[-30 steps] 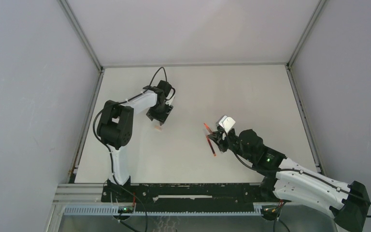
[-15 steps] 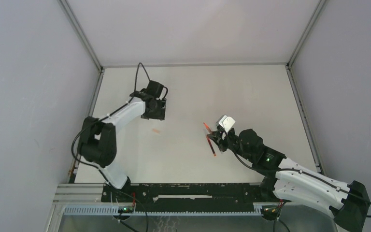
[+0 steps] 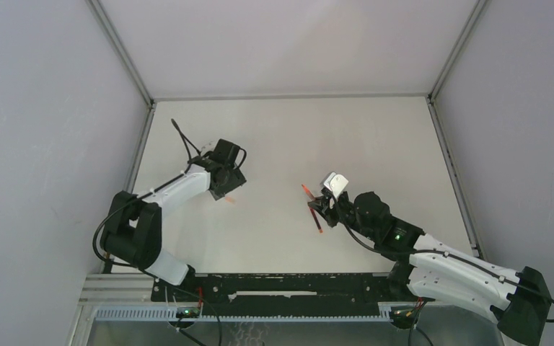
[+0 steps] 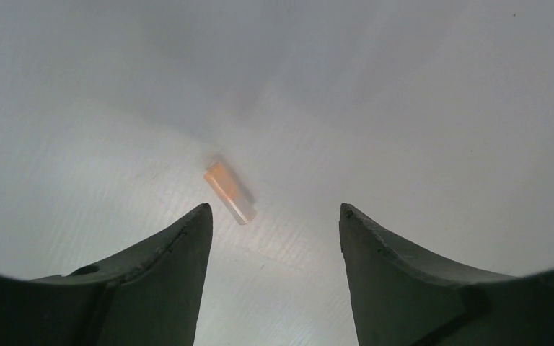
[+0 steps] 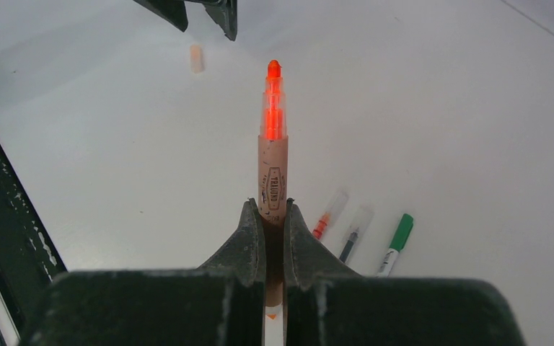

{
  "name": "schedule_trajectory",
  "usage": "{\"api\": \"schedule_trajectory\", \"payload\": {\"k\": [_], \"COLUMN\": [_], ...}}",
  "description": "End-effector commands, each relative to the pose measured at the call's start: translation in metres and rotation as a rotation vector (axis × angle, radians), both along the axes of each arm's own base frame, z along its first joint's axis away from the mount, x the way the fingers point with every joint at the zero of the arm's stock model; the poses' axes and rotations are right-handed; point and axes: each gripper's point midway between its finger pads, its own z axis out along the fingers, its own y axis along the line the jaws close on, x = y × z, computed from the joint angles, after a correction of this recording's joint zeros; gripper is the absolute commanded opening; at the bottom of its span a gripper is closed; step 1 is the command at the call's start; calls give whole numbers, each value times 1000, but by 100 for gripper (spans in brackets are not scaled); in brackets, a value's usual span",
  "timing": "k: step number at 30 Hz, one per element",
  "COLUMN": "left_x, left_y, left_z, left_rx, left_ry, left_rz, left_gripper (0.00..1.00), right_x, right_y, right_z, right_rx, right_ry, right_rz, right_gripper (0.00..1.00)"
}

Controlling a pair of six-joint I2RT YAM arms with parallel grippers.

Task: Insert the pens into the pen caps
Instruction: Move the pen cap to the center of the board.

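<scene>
A short pale orange pen cap (image 4: 229,193) lies on the white table, just beyond my left gripper (image 4: 274,216) and nearer its left finger. That gripper is open with nothing between its fingers. From above, the cap (image 3: 229,199) sits right by the left gripper (image 3: 226,189). My right gripper (image 5: 274,209) is shut on an uncapped orange-red pen (image 5: 273,137), whose tip points toward the cap (image 5: 196,58). The right gripper (image 3: 322,205) hovers mid-table. A red pen (image 5: 330,215), a black pen (image 5: 355,233) and a green pen (image 5: 397,244) lie side by side under it.
The dark rail of the arm bases (image 3: 281,285) runs along the near table edge. Grey walls (image 3: 43,144) close in the left, right and back sides. The left arm's fingers (image 5: 225,16) show at the top of the right wrist view.
The left arm's elbow has swung out to the left. Its gripper drew back from the cap, came close to it again but higher up, and its jaws have widened. The right arm has stayed still.
</scene>
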Motion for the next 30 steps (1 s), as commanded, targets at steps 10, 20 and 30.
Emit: {"api": "schedule_trajectory", "payload": {"k": [10,20,30], "left_x": [4,19,7], "left_y": [10,1,6], "left_z": [-17,-34,-44], "left_rx": [12,-8,7], "left_ry": [4,48,78], "left_rz": [188,169,169], "left_gripper": [64,61,49], "right_x": [3,3,3], "right_y": [1,-3,-1], "right_z": [10,11,11], "right_rx": [41,38,43], "right_ry": [-17,-18,-16], "right_rz": [-18,-30,-27], "right_gripper": [0,0,0]}}
